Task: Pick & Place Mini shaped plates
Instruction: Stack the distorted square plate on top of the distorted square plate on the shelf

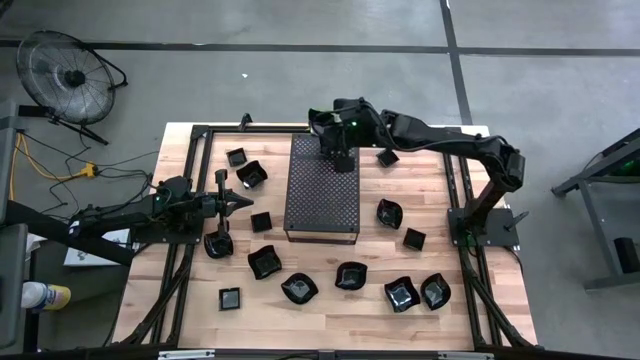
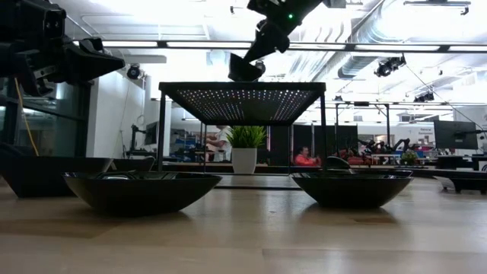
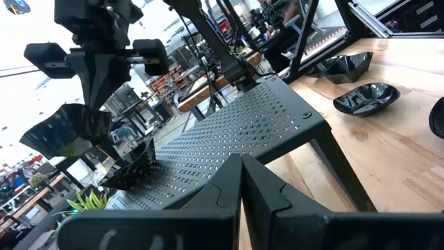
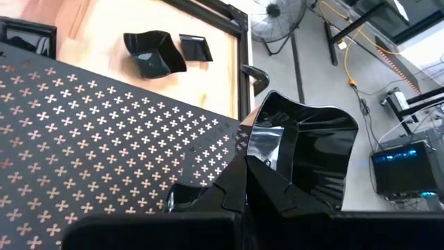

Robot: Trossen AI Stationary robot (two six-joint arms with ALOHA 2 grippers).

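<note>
Mini plate (image 4: pixel 305 153) hangs clamped in the right gripper (image 1: pixel 337 150) above the tray (image 1: pixel 322 190); left gripper (image 1: pixel 245 201) closed, empty.

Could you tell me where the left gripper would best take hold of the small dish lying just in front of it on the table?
Probably by its raised rim, from straight above. The dish sits open side up on the table, so one finger could go inside the wall and one outside. The left gripper, shut now, hovers near it and must open first.
</note>
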